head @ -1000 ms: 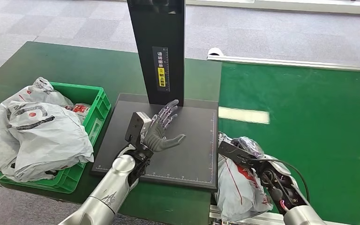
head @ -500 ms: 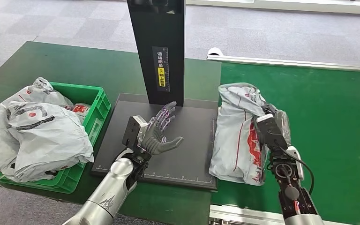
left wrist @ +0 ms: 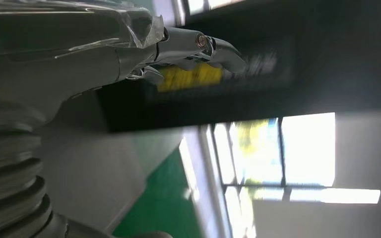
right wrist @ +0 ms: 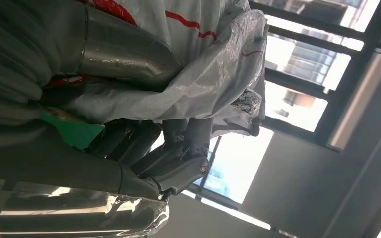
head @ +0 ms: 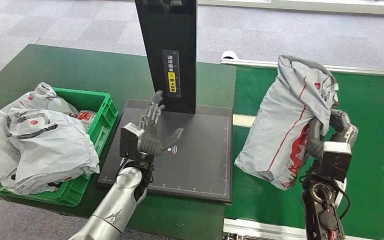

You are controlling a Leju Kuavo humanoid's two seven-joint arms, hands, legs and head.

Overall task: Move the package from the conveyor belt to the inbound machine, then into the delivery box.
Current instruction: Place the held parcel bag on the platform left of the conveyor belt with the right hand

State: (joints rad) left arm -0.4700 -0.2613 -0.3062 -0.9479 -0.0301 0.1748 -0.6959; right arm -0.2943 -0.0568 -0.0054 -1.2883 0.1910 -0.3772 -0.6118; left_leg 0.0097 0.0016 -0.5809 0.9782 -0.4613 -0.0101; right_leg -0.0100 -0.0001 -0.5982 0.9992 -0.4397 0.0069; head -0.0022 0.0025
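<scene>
Watching the right hand (head: 330,131) at the right of the frame, I see its fingers (head: 314,137) clenched into the slack plastic of the package (head: 290,125), which hangs clear above the green conveyor belt (head: 370,120) rather than resting on it. My worry is the grip: the package is a soft grey poly mailer with red print, wrinkled and glossy, and the fingers seem to bite into a fold on one side only, so I judge the film could slide out or the bag could swing and droop as I carry it across. Its lower corner might then catch the edge of the inbound machine's plate (head: 205,150), a flat matte black slab with fine white ruler marks. My left hand (head: 152,135) hovers over that plate, fingers spread and holding nothing, and could get in the package's way. Farther back stands the machine's black post (head: 167,50), rigid and square-edged, with a yellow label. At the left of the frame the green ribbed delivery box (head: 105,112) on the bench (head: 105,70) is heaped with similar crumpled bags (head: 40,140), so a new one may slide off.
</scene>
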